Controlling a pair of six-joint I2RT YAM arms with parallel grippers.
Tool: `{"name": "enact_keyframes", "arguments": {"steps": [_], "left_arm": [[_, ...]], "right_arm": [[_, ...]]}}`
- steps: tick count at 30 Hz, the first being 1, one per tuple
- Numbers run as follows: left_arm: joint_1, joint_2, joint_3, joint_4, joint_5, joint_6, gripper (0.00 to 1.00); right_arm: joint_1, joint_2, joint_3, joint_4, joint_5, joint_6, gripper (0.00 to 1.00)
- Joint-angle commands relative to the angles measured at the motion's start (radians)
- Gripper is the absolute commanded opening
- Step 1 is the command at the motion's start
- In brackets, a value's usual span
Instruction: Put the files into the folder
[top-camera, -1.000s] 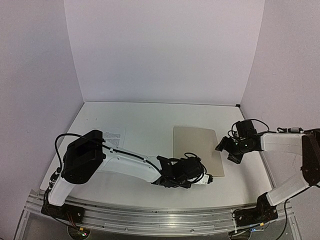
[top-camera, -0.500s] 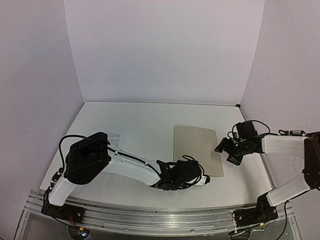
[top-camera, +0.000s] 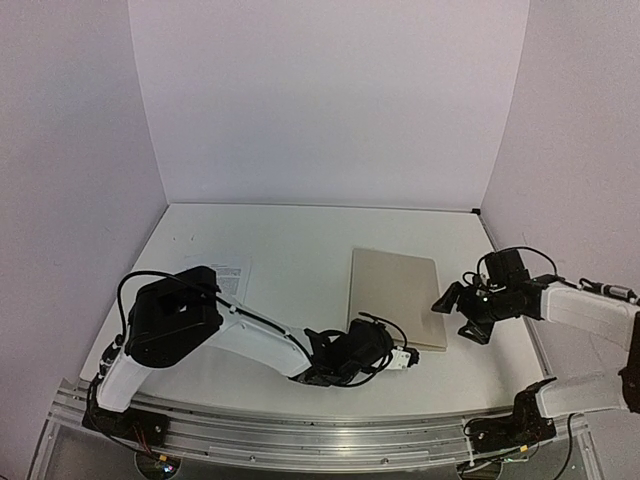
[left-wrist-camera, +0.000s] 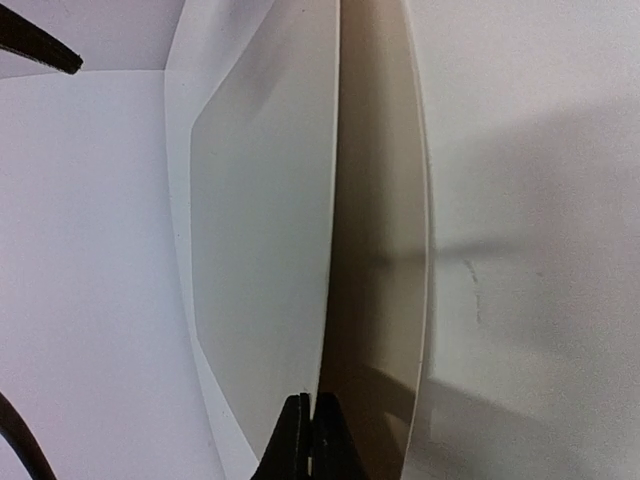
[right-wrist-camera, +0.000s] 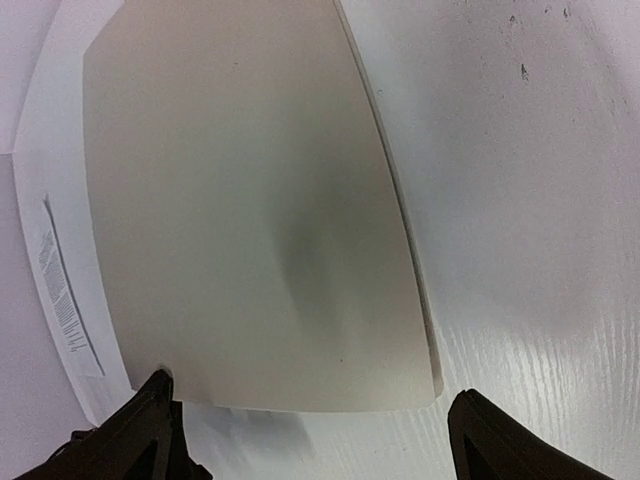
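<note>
The beige folder (top-camera: 395, 297) lies flat right of the table's middle. My left gripper (top-camera: 404, 356) is at its near left corner. In the left wrist view the gripper (left-wrist-camera: 310, 435) is shut on the edge of the folder's cover (left-wrist-camera: 265, 230), which stands lifted, with a darker brown face (left-wrist-camera: 380, 260) beside it. My right gripper (top-camera: 447, 303) hovers at the folder's right edge. It is open (right-wrist-camera: 312, 390), its fingers (right-wrist-camera: 150, 420) wide apart over the folder (right-wrist-camera: 250, 200). One file (top-camera: 226, 271) lies at the left, partly under the left arm. A printed sheet (right-wrist-camera: 60, 290) shows along the folder's side.
White walls close the table at the back and both sides. The left arm (top-camera: 250, 335) stretches low across the near part of the table. A metal rail (top-camera: 300, 430) runs along the near edge.
My left gripper has gone from open to shut on the folder's near edge. The right gripper has drawn back slightly toward the near right and opened wider.
</note>
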Motion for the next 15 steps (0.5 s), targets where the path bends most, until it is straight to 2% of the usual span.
{"name": "enact_keyframes", "arguments": {"steps": [1,7,12,15], "left_arm": [[0.009,-0.090,0.033,0.029,0.029,-0.080,0.00],[0.008,-0.087,0.101,-0.071,0.043,-0.166,0.00],[0.009,-0.079,0.116,-0.095,0.046,-0.180,0.00],[0.009,-0.079,0.106,-0.096,0.053,-0.181,0.00]], "right_arm": [[0.003,-0.128,-0.057,-0.051,-0.098,0.124,0.98],[0.002,-0.157,-0.086,-0.029,-0.087,0.190,0.98],[0.000,-0.092,-0.139,0.162,-0.151,0.261,0.98],[0.000,-0.073,-0.144,0.238,-0.115,0.297,0.88]]}}
